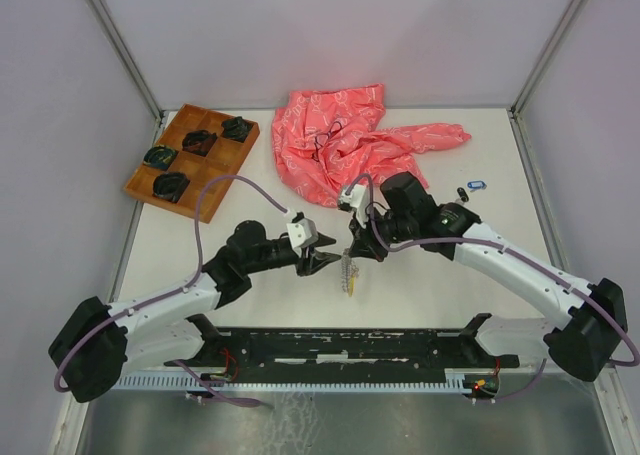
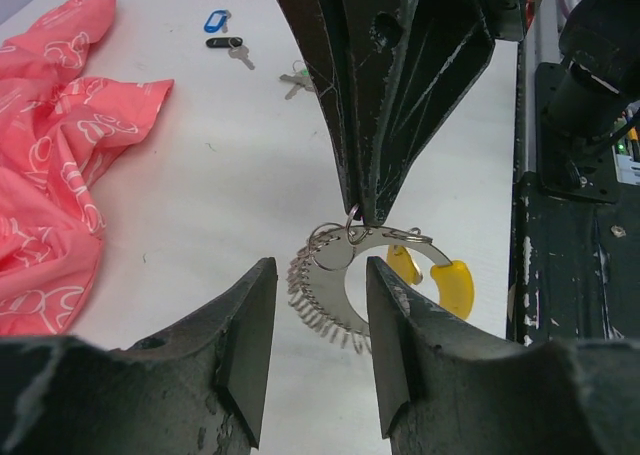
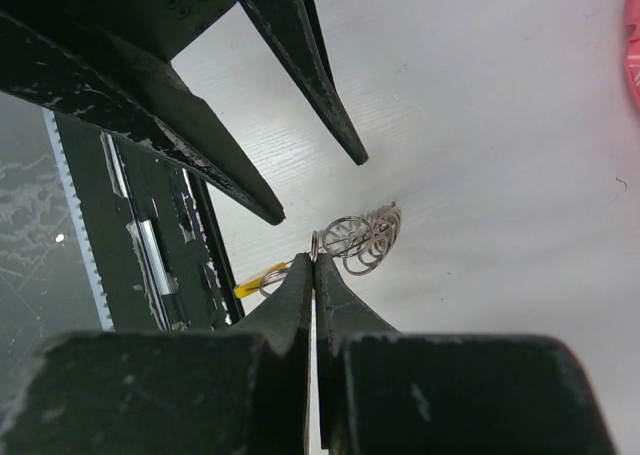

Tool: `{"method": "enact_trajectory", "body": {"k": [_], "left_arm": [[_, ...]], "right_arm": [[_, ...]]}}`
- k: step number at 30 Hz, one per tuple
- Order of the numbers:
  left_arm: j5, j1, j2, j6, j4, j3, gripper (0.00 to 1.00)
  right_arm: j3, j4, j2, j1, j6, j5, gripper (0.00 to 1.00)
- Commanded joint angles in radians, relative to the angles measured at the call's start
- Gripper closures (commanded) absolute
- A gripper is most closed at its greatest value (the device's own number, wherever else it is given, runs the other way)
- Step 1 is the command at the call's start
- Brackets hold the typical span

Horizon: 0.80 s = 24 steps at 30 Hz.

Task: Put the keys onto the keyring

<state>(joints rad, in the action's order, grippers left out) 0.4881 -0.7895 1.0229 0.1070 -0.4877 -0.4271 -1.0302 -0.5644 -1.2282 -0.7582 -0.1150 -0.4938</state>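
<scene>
Centrally above the white counter (image 1: 430, 297), near its 6 o'clock edge, the two hands meet at the keyring (image 2: 318, 293). The right hand (image 3: 315, 267) is clenched, its tips pressed together on a small wire loop at the keyring's 12 o'clock side, as the left wrist view frames it. The left hand (image 2: 319, 267) is released: its two fingers (image 2: 248, 343) stand apart with the keyring showing in the gap beyond them, and neither finger touches it. The keyring is held up off the counter by the pinch.

The yellow key (image 2: 452, 287) hangs with the keyring at its 3 o'clock in the left wrist view, its metal shank meeting the coils. It is on the keyring.

The other keys are well apart from the keyring. In the left wrist view the blue key (image 2: 215, 21) and black key (image 2: 226, 44) lie together toward 11 o'clock, with a silver key (image 2: 295, 81) nearer, at 12 o'clock.

From above, a crumpled red cloth (image 1: 345, 140) lies at 12 o'clock of the hands, and a wooden tray (image 1: 147, 191) holding dark items sits at 10 o'clock.
</scene>
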Motion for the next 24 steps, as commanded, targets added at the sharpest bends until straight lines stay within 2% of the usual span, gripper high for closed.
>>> {"method": "enact_trajectory", "body": {"k": [1, 11, 24], "left_arm": [[0.070, -0.003, 0.024, -0.003, -0.103, -0.015, 0.54], [0.163, -0.004, 0.067, -0.001, -0.101, -0.039, 0.66], [0.187, -0.003, 0.105, 0.009, -0.066, -0.069, 0.73]], "right_arm": [[-0.034, 0.000, 0.004, -0.017, -0.066, -0.033, 0.99], [-0.067, -0.020, -0.031, -0.032, -0.130, -0.058, 0.99], [-0.075, -0.013, -0.043, -0.047, -0.165, -0.085, 0.98]]}}
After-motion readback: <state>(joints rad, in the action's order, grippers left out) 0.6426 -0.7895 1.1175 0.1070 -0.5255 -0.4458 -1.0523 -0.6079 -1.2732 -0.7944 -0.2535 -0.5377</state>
